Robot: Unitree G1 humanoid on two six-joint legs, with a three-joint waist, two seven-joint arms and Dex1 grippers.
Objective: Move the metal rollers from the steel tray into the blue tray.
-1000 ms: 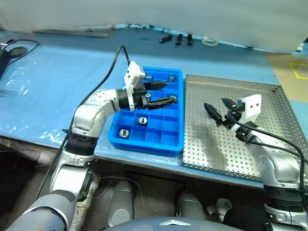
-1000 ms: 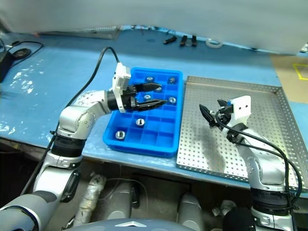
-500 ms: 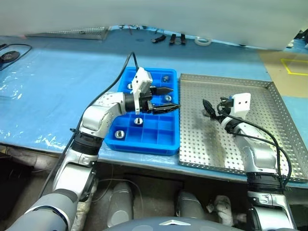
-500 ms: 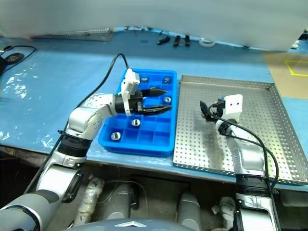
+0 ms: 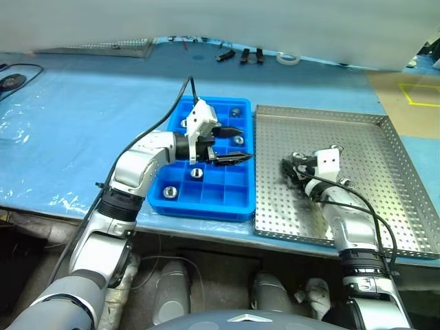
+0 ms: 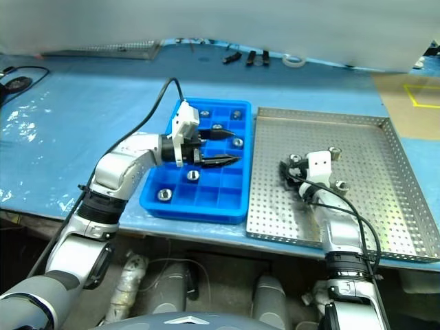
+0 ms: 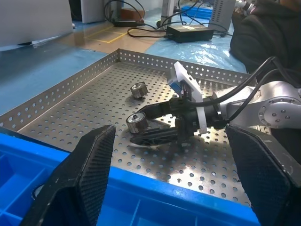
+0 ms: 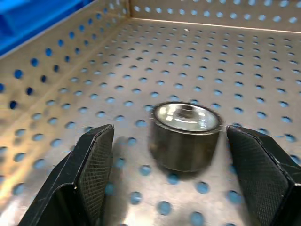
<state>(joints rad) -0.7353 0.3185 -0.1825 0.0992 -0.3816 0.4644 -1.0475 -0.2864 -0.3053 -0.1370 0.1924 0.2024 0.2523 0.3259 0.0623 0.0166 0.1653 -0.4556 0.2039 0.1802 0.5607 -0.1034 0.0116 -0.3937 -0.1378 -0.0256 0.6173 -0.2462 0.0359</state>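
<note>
**Desk:** What have you got, biggest things first?

**Me:** I see the steel tray (image 5: 385, 206) on the right of the blue table (image 5: 82, 124), its perforated floor mostly bare; touching its left rim sits the blue tray (image 5: 206, 203), narrower, with its grid of compartments.

**Desk:** And the arms?

**Me:** My left gripper (image 5: 236, 145) hangs over the far-right part of the blue tray, pointing right toward the steel tray; its 2 fingers stand wide apart with nothing between them. My right gripper (image 6: 283, 173) is low over the left-middle of the steel tray, pointing away from me; its fingers are also spread wide, empty, with 1 roller (image 8: 184, 134) standing on the floor between them, touching neither finger (image 8: 82, 183) as far as I can tell.

**Desk:** Where are the metal rollers?

**Me:** In the steel tray I count 3: that 1 at the right fingertips (image 6: 295, 158); 1 farther off to the right (image 6: 335, 150); 1 just right of the wrist (image 6: 340, 184). In the blue tray I make out 6: 2 in the far row (image 5: 236, 111) (image 5: 184, 124); 2 by the left gripper's fingers (image 5: 238, 139); 1 mid-tray (image 5: 196, 173); 1 in the near-left cell (image 5: 170, 192).
</note>
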